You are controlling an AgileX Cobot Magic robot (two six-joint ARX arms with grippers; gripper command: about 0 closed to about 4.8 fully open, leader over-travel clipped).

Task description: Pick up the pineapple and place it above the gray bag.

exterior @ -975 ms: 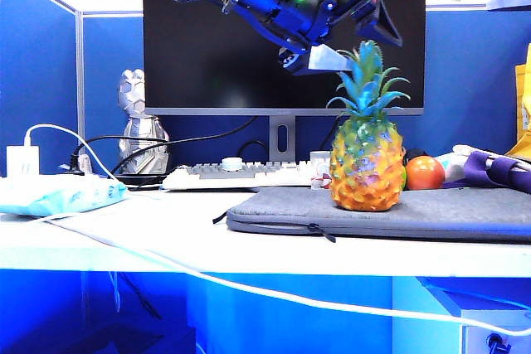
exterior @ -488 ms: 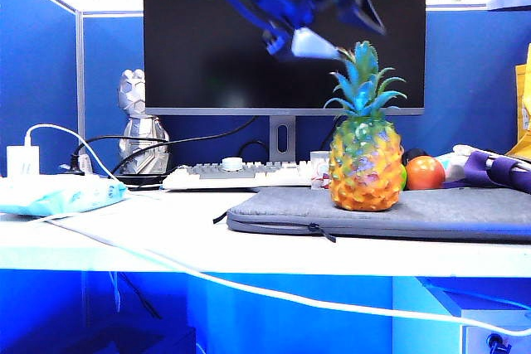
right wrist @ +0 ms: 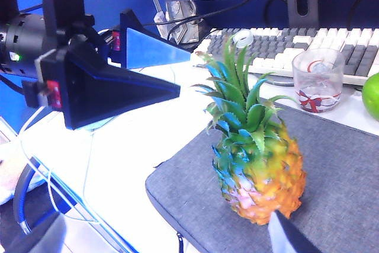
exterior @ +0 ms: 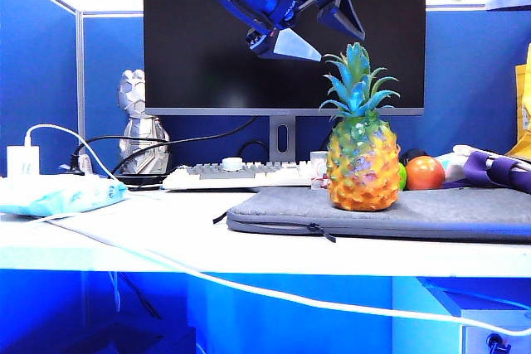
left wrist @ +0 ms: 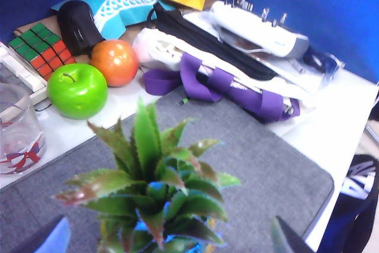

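Note:
The pineapple [exterior: 362, 155], yellow-orange with a teal-green crown, stands upright on the gray bag [exterior: 431, 215], right of centre on the desk. My left gripper [exterior: 340, 46] hangs open in the air above and to the left of the crown, touching nothing. In the left wrist view the crown [left wrist: 157, 188] fills the space between the two fingertips [left wrist: 50, 238], with gray bag [left wrist: 254, 158] fabric all round it. The right wrist view shows the pineapple [right wrist: 256, 158] on the bag [right wrist: 337, 176] beside my left gripper, which is open and empty near the desk's front.
A green apple [left wrist: 77, 90], an orange-red fruit [left wrist: 115, 61], a glass cup [left wrist: 18, 125] and a purple-and-white bundle [left wrist: 237, 81] lie behind the bag. A keyboard [exterior: 241, 176] and monitor [exterior: 199, 39] stand at the back. A white cable [exterior: 249, 288] runs along the front.
My left gripper has risen and drifted left, away from the pineapple's crown, still open. The pineapple stays upright on the bag, shifted slightly left.

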